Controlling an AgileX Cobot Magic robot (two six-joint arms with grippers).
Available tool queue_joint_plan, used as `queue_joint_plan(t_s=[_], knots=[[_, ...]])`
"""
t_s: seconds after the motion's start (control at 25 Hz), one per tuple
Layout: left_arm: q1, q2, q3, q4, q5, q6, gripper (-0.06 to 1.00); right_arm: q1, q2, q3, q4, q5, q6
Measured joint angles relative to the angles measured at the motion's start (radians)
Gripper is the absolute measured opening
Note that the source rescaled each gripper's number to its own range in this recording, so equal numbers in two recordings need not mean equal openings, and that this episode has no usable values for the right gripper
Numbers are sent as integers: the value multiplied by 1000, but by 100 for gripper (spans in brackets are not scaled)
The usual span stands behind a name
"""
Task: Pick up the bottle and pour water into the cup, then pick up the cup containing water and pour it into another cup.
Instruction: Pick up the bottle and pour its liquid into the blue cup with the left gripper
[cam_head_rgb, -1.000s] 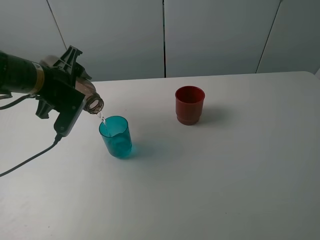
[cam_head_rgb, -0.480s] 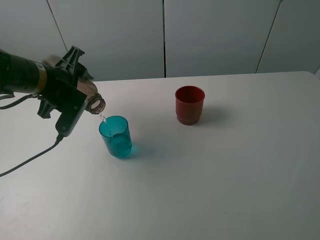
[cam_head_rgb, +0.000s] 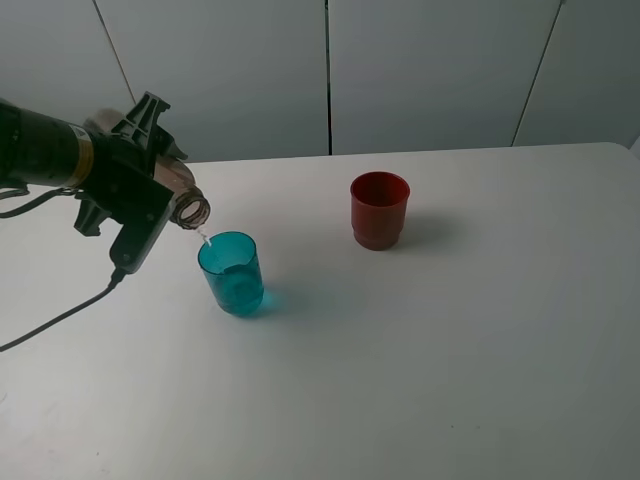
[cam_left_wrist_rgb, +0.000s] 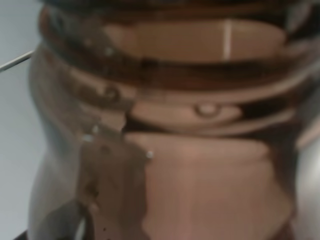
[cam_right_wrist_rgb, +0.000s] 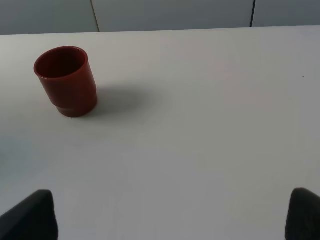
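Note:
My left gripper (cam_head_rgb: 140, 190) is shut on the bottle (cam_head_rgb: 183, 200), a brownish clear one held tipped mouth downward. Its open mouth hangs just above the far left rim of the cup (cam_head_rgb: 232, 273), a teal tumbler standing upright on the table. A thin stream of water runs from the mouth into it. In the left wrist view the bottle (cam_left_wrist_rgb: 190, 150) fills the frame. The red cup (cam_head_rgb: 380, 210) stands upright to the right and further back, also seen as the red cup (cam_right_wrist_rgb: 66, 81). My right gripper (cam_right_wrist_rgb: 167, 214) is open, well short of the red cup, with nothing between its fingertips.
A black cable (cam_head_rgb: 60, 315) trails from the left arm across the white table (cam_head_rgb: 450, 350) toward the left edge. Grey wall panels stand behind the table's far edge. The right arm is outside the exterior high view.
The bottle stays tipped over the teal cup, its mouth shifting only slightly, and water keeps trickling. Both cups are where they were.

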Motion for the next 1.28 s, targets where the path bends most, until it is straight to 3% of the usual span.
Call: queue_joint_plan(t_s=[1.28], knots=[[-23, 0, -31, 2, 21, 58, 1, 0, 0, 0, 0, 0, 0]])
